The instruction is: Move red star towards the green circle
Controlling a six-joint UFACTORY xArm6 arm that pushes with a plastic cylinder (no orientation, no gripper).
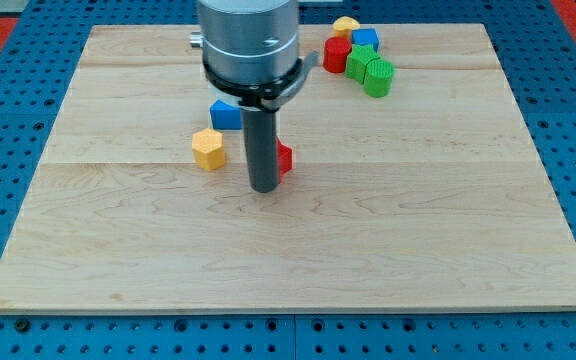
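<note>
My tip (264, 188) rests on the wooden board (418, 220) near its middle. A red block (285, 159), probably the red star, sits right against the rod's right side and is partly hidden by it. Two green blocks stand together at the view's top right: a rounded one (378, 77), likely the green circle, and another (361, 60) just up and left of it. The red block lies well down and left of them.
A yellow hexagon block (208, 148) sits left of the rod, with a blue block (226, 113) above it. In the top right cluster are a red round block (338, 54), a blue block (366, 40) and a yellow block (346, 25).
</note>
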